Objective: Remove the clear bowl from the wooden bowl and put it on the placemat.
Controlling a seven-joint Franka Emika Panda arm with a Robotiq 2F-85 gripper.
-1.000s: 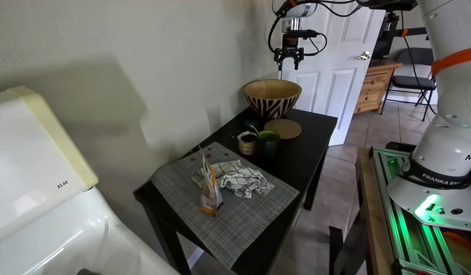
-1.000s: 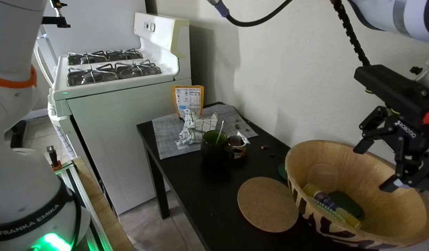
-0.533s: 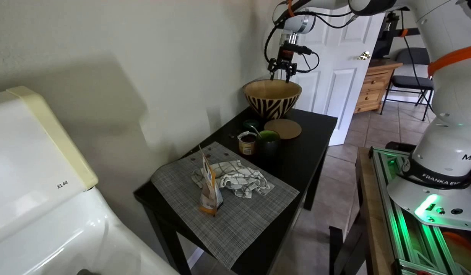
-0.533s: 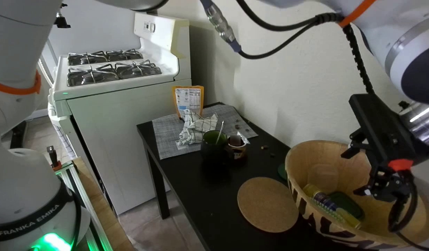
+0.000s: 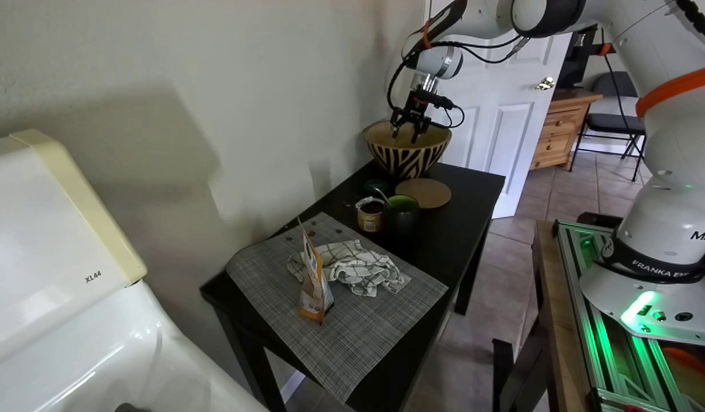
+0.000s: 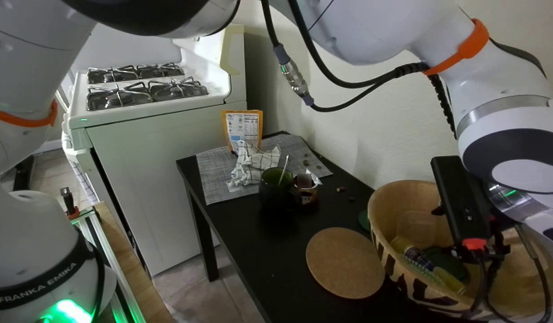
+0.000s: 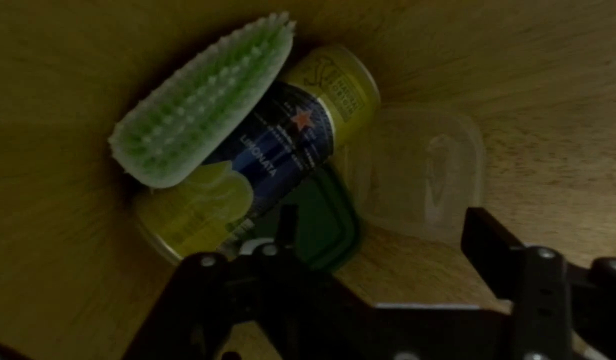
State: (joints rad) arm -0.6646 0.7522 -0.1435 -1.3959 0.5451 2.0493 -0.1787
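The clear bowl is a see-through squarish container inside the wooden bowl, leaning against its inner wall. It shows faintly in an exterior view. The wooden bowl has zigzag-striped sides and stands at one end of the black table in both exterior views. My gripper is open and empty, pointing down into the wooden bowl. The clear bowl lies ahead of the fingertips in the wrist view, apart from them. In an exterior view the gripper is over the bowl's mouth. The grey placemat lies at the table's far end from the bowl.
A yellow can, a green-white brush and a dark green lid also lie in the wooden bowl. On the table are a tan disc, a dark cup and a small tub. A cloth and a pouch occupy the placemat.
My gripper has come down from above and beside the wooden bowl to its mouth, tilting on the way. It has begun to close. The objects have not moved.
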